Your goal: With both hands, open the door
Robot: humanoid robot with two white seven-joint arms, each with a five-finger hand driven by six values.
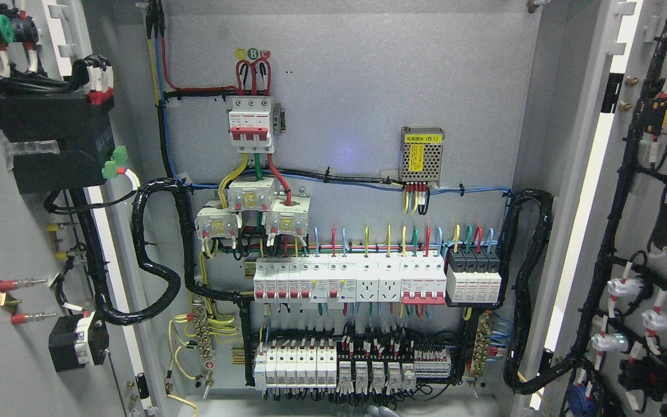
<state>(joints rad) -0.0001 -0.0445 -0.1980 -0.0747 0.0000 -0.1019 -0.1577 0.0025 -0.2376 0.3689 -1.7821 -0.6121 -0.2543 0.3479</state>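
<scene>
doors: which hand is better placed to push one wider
Cannot tell. Left door and right door already stand open; only a grey tip shows at the bottom edge, its side unclear.

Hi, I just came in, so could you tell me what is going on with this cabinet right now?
The electrical cabinet stands wide open: the left door and the right door are both swung out, showing their wired inner sides. Inside, the back panel carries a main breaker, a small power supply and rows of breakers. Neither robot hand is clearly in view; nothing is touching the doors.
</scene>
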